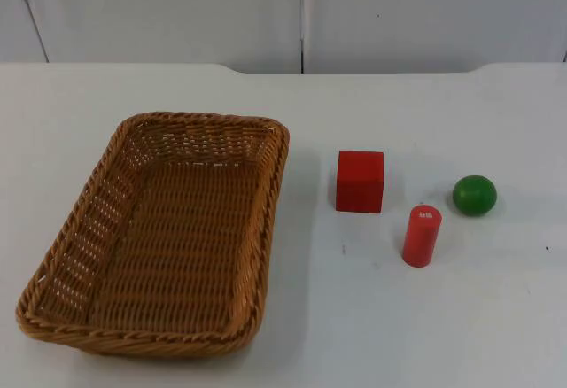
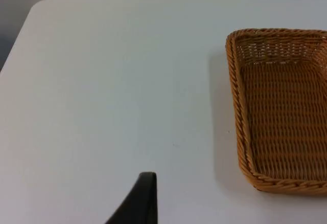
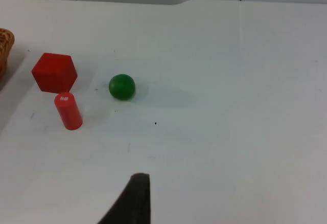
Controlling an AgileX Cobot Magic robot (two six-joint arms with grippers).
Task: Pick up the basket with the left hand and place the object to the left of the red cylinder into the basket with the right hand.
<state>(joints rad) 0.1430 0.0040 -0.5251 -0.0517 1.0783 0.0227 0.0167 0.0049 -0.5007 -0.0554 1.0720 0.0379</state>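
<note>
A brown wicker basket [image 1: 269,202] lies empty on the left half of the white table. To its right stands a red cube [image 1: 360,181]. The red cylinder [image 1: 422,236] stands upright just right of the cube and nearer the front. A green ball [image 1: 474,195] rests right of the cylinder. My left gripper [image 2: 145,196] hangs over bare table, well off the basket's [image 2: 235,86] long side. My right gripper [image 3: 135,196] hangs over bare table, well away from the cube [image 3: 54,72], cylinder [image 3: 68,111] and ball [image 3: 121,86]. My left arm moves slowly; the right waits.
The grey partition wall [image 1: 301,7] closes off the table at the back. The table's rounded corner and side edge [image 2: 20,35] lie beyond the left gripper. A corner of the basket [image 3: 5,45] lies beside the cube.
</note>
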